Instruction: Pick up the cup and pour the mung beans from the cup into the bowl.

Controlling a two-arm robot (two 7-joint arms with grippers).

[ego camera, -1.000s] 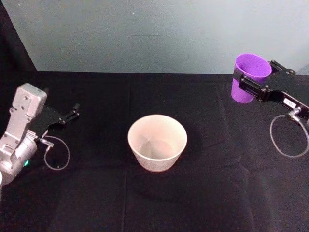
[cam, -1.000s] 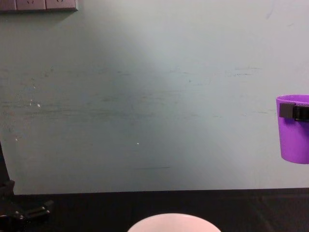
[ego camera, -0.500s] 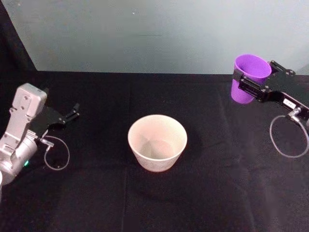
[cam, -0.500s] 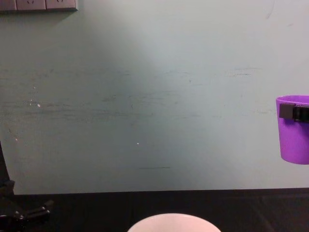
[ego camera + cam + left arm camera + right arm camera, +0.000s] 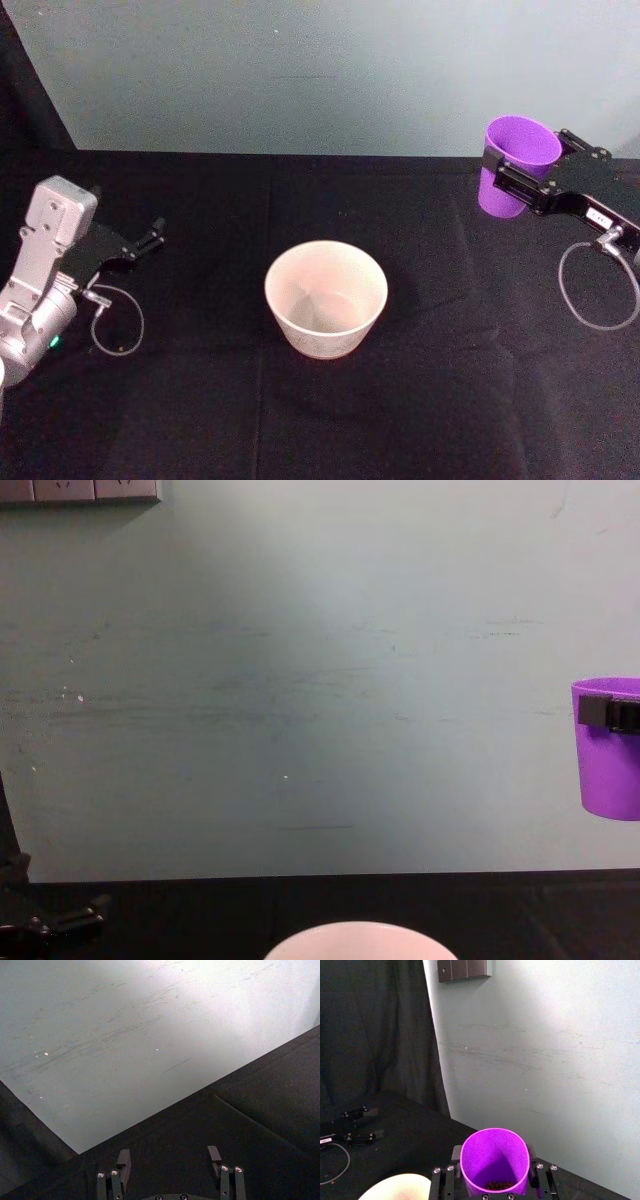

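The purple cup (image 5: 500, 193) hangs upright above the table's far right, with my right gripper (image 5: 527, 163) shut on it just under its rim. In the right wrist view a few mung beans (image 5: 495, 1186) lie at the bottom of the cup (image 5: 492, 1152). From the chest the cup (image 5: 610, 770) shows at the right edge, well above the table. The pinkish-white bowl (image 5: 272, 290) stands at the table's middle, left of and nearer than the cup. My left gripper (image 5: 150, 238) rests open at the far left, its fingers (image 5: 123, 1157) apart with nothing between them.
A black cloth (image 5: 450, 400) covers the table, and a pale teal wall (image 5: 300, 70) rises right behind it. A cable loop (image 5: 598, 285) hangs under the right arm and another cable loop (image 5: 118, 318) lies by the left arm. A socket plate (image 5: 80, 490) sits high on the wall.
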